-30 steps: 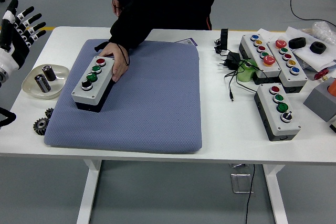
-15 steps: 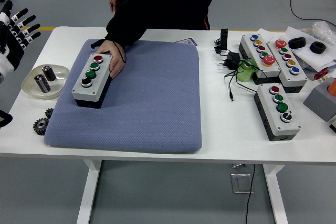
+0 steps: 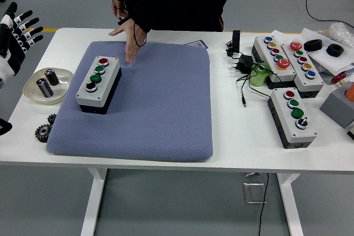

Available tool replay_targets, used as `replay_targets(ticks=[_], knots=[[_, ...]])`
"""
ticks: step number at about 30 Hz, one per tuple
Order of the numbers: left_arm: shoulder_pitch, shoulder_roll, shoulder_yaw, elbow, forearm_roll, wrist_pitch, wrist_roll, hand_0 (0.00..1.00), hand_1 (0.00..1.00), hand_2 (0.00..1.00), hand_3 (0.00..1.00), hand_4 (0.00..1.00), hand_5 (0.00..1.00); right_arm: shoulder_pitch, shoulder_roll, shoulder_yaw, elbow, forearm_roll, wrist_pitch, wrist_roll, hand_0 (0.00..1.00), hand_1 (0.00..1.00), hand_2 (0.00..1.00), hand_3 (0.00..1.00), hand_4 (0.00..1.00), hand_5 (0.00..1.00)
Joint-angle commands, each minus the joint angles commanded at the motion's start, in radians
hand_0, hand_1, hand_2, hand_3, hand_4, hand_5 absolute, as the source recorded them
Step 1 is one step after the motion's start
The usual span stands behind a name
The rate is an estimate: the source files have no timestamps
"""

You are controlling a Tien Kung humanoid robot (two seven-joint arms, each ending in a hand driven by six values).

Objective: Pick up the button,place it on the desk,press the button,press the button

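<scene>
Grey button box (image 3: 98,83) sits on the blue mat (image 3: 160,109), the person's hand (image 3: 128,36) open above it, left hand (image 3: 15,29) spread.

Button box (image 3: 98,83) on mat's (image 3: 160,114) left part

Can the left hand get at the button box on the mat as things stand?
Probably yes: the left hand is raised open at the table's left edge, the person's hand is off the button box, and only a dish lies between.
</scene>
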Motion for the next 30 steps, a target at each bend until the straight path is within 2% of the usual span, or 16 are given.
replay_targets(ticks=[7, 24, 25, 30], knots=[[-0.015, 0.002, 0.020, -0.006, 0.005, 0.016, 0.008, 0.859, 0.879, 0.914, 0.921, 0.822, 0.998, -0.006, 0.005, 0.025, 0.000, -0.009, 0.002, 0.002, 0.759, 0.724, 0.730, 0.589, 0.192, 0.151], [-0.023, 0.005, 0.022, -0.002, 0.031, 0.028, 0.015, 0.864, 0.881, 0.915, 0.923, 0.824, 0.998, 0.002, 0.010, 0.010, 0.000, 0.025, -0.002, 0.006, 0.755, 0.716, 0.727, 0.590, 0.192, 0.150], [-0.024, 0.004, 0.022, -0.002, 0.036, 0.029, 0.015, 0.866, 0.882, 0.916, 0.928, 0.932, 0.866, 0.003, 0.010, 0.009, 0.000, 0.026, -0.002, 0.007, 0.755, 0.718, 0.727, 0.594, 0.193, 0.150], [-0.027, 0.004, 0.025, -0.001, 0.074, 0.035, 0.011, 0.866, 0.882, 0.916, 0.928, 0.932, 0.866, 0.005, 0.009, 0.011, 0.000, 0.022, 0.000, 0.006, 0.755, 0.718, 0.727, 0.594, 0.193, 0.150]])
